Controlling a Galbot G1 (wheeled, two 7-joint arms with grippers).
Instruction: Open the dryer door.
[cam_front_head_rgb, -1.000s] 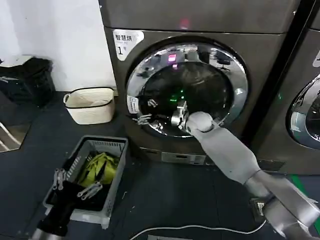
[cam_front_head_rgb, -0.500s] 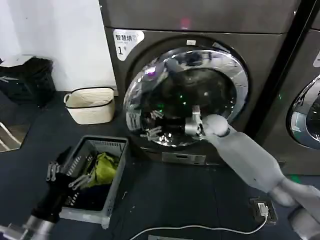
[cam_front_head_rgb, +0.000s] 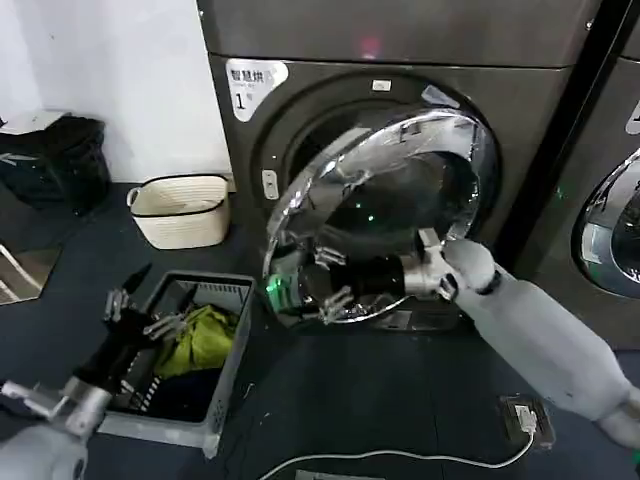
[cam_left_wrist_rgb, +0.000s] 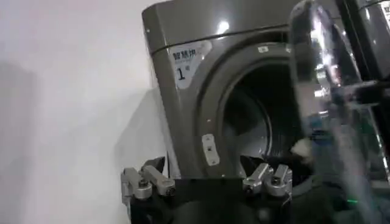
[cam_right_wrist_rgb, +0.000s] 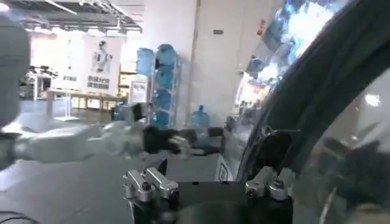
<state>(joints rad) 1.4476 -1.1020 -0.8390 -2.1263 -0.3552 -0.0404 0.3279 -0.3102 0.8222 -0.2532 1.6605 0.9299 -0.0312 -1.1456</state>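
Chrome-ringed dryer door, swung roughly halfway out from the dryer with the drum mouth exposed on its free side; right gripper at its lower rim, fingers spread, grasp unconfirmed; left gripper released above the laundry basket; further swing remains.

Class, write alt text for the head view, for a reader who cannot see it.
The right hand pulls the dryer door partly open, swinging it away from the dark grey dryer. The left hand, fingers spread, hovers over a grey laundry basket on the floor.
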